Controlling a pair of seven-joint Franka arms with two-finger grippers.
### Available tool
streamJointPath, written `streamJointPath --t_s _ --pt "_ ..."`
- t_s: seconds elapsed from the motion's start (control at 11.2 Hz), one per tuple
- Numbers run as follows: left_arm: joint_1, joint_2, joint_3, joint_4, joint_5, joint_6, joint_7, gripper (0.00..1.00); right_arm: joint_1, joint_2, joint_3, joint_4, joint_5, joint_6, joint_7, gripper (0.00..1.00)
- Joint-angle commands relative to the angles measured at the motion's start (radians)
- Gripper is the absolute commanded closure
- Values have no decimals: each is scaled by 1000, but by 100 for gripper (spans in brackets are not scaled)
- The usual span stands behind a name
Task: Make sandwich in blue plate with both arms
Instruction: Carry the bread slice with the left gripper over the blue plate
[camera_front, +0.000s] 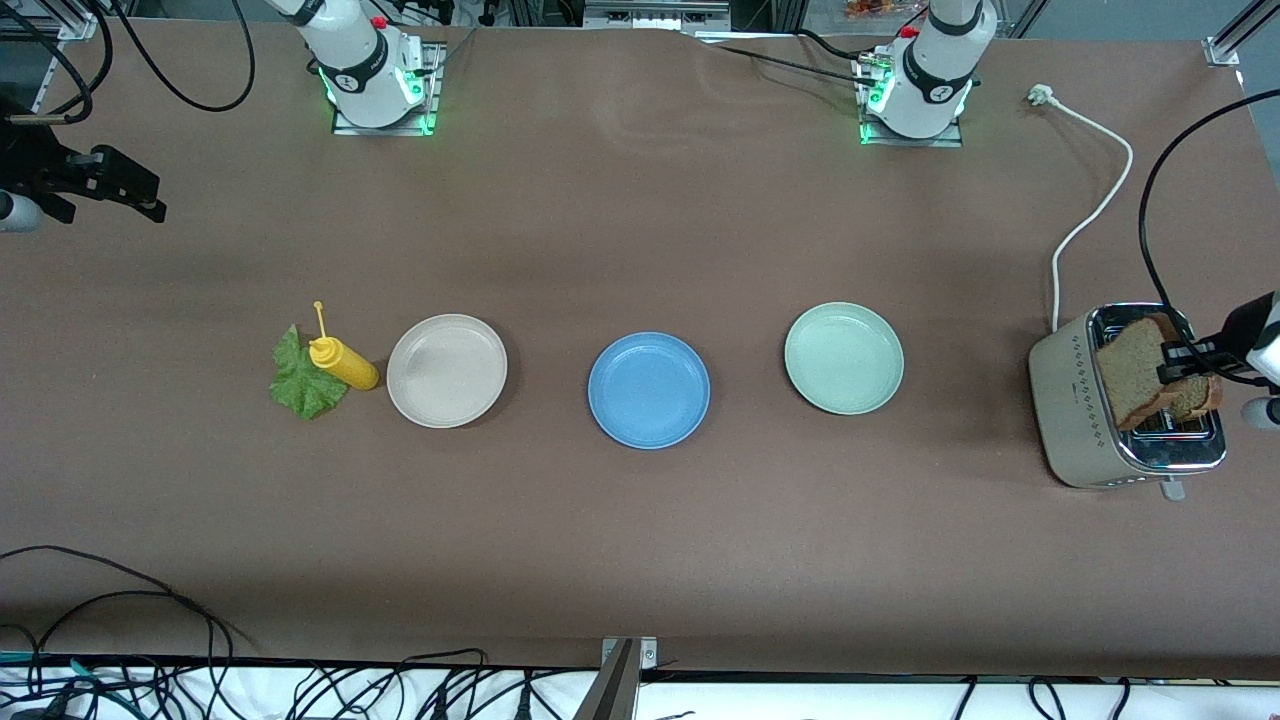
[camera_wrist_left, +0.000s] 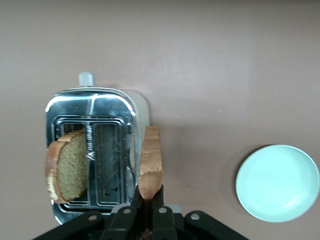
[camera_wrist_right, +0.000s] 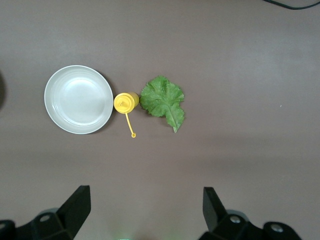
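Glossy white arms (camera_front: 365, 60) with black joint bands, red buttons, green-lit bases, black cables.

Left gripper (camera_front: 1180, 365) jaws clamped; right gripper (camera_wrist_right: 145, 207) jaws spread wide.

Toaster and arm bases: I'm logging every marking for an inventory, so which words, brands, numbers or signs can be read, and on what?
Nothing can be read.
Toaster: a small mark between its slots, too blurred to read.
Left arm base: a round dark badge, too small to read.
Right arm base: the same kind of badge, too small to read.
Plates, yellow squeeze bottle: no markings visible.
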Motion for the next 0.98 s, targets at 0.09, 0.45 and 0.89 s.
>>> streamJointPath --t_s 0.09,0.45,0.89 --pt "-6 -36 -55 7 -141 -114 6 100 -4 9 0 27 15 -20 -8 0" --pt "-12 -28 -214 -2 -205 -146 -133 100 -4 10 0 27 15 -20 -6 0" --pt "-33 36 -432 5 -216 -123 -374 100 -2 9 0 29 15 -21 -6 0"
